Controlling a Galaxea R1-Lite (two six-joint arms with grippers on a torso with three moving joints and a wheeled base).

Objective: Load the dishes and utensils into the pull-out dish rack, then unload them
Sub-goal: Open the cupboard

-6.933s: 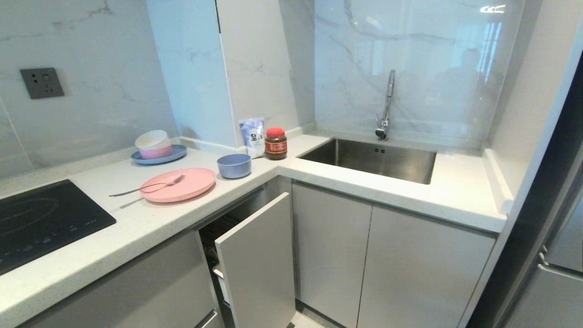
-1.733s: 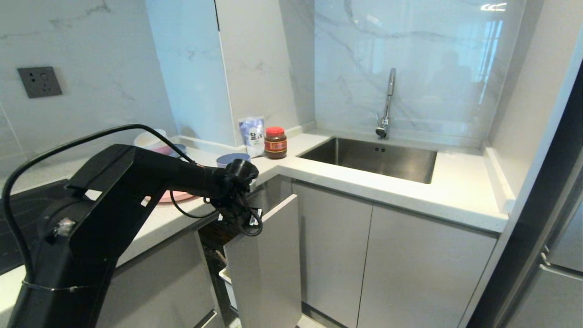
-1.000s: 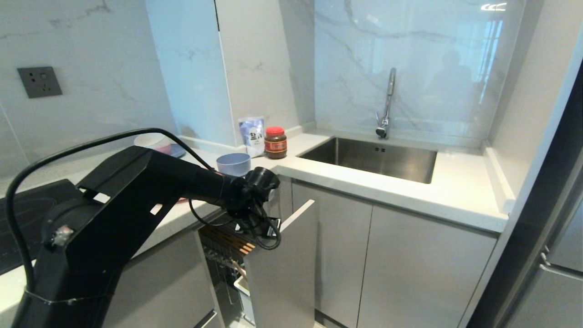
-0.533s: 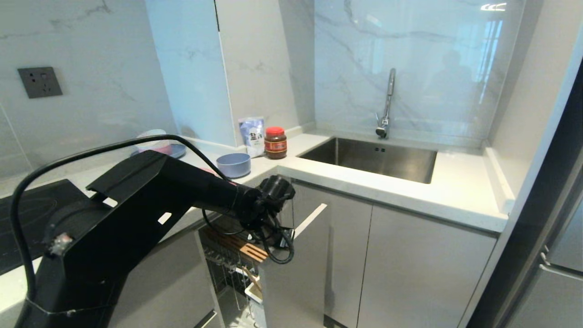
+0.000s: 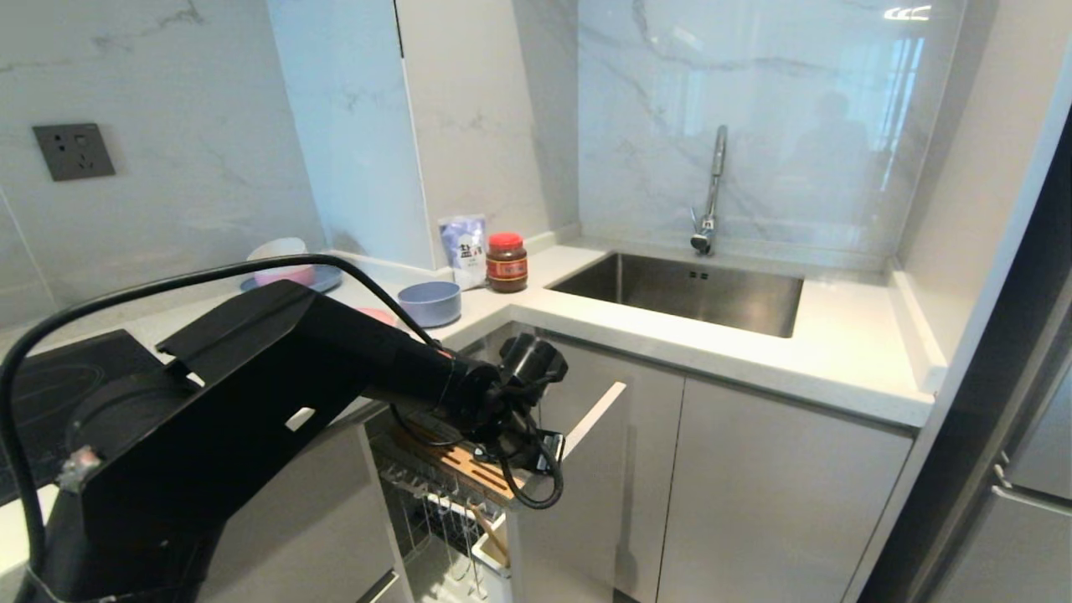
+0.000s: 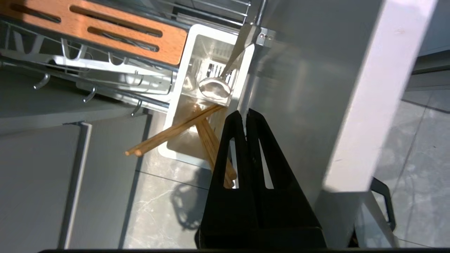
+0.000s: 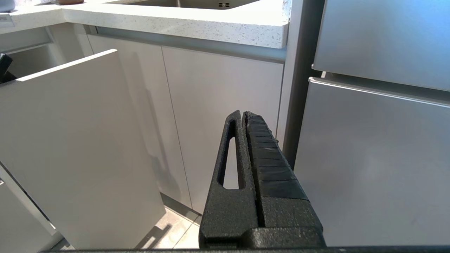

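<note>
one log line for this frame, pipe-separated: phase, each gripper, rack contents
phase: opening pull-out dish rack | left gripper: shut, behind front panel | right gripper: shut, parked | cutlery box: chopsticks, spoon

Pull-out dish rack (image 5: pixel 469 469) drawn open, chopsticks (image 6: pixel 175 133) and spoon (image 6: pixel 215 88) in its box

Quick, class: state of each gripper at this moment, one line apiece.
Left gripper: closed, holding nothing, behind the pull-out dish rack's front panel.
Right gripper: closed, empty, parked near the cabinet doors.
</note>
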